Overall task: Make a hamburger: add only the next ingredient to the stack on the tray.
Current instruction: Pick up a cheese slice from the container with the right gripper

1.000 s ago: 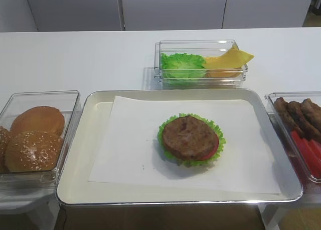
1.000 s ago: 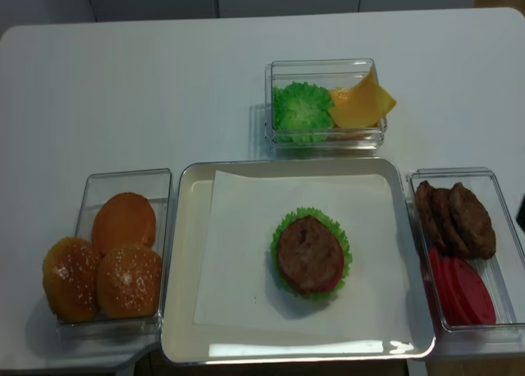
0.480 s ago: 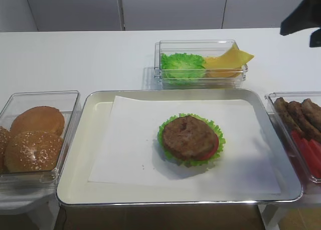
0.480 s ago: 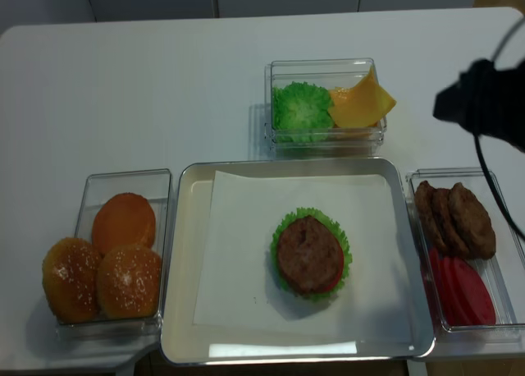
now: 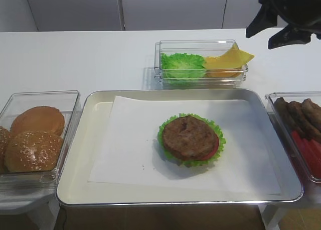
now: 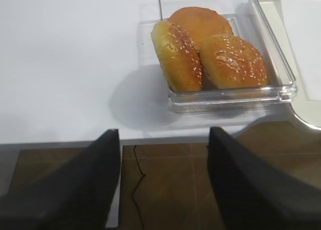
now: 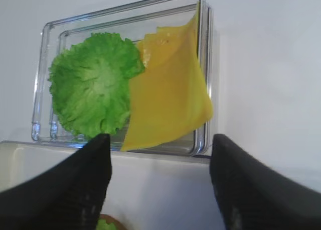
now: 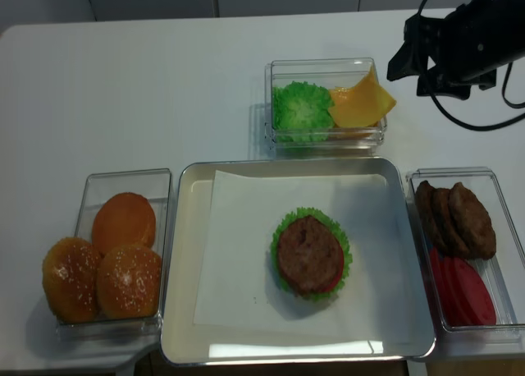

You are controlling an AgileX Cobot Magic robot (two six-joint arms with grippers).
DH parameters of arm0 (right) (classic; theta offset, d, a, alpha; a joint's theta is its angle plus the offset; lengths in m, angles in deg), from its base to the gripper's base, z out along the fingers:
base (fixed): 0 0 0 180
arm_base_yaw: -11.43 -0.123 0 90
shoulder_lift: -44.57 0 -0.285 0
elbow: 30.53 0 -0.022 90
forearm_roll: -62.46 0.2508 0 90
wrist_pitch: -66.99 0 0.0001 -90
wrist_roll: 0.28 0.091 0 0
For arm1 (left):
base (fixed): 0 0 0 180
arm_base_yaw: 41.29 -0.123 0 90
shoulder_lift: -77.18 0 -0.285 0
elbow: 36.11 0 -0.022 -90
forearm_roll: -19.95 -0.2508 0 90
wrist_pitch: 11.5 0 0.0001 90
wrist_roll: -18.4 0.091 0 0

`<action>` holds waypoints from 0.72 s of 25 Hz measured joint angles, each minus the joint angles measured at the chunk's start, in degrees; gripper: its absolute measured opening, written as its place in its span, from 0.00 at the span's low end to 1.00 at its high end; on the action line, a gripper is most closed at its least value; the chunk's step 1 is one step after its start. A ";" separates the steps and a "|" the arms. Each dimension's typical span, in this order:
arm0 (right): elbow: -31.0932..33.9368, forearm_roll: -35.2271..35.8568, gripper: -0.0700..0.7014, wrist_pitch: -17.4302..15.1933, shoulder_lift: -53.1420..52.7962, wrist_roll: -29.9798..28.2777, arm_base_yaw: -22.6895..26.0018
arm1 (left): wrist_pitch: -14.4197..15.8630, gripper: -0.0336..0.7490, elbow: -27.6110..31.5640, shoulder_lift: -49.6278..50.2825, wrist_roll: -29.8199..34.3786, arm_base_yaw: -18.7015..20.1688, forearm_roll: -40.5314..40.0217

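One risk I saw: with my right pincer (image 8: 414, 64) spread apart and empty, the cheese slice (image 7: 168, 89) lay just ahead of it, overlapping the lettuce (image 7: 93, 84) and bin wall (image 7: 203, 54), so I could snag either.

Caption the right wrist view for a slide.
Open right gripper faces a clear bin holding the cheese slice beside lettuce.
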State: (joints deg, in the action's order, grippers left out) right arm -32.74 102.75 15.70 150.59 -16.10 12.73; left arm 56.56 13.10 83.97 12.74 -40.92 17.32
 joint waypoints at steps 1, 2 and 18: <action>-0.47 0.00 0.70 0.10 1.17 0.00 0.00 | 0.00 0.57 0.00 0.00 0.00 0.00 0.00; -0.75 0.00 0.70 0.10 2.03 -0.04 0.00 | 0.00 0.57 0.00 0.00 0.00 0.00 0.00; -1.73 7.07 0.58 3.54 10.69 -6.58 0.00 | 0.00 0.57 0.00 0.00 0.00 0.00 0.00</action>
State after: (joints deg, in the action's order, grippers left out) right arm -34.46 109.82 19.25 161.27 -22.68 12.73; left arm 56.56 13.10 83.97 12.74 -40.92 17.32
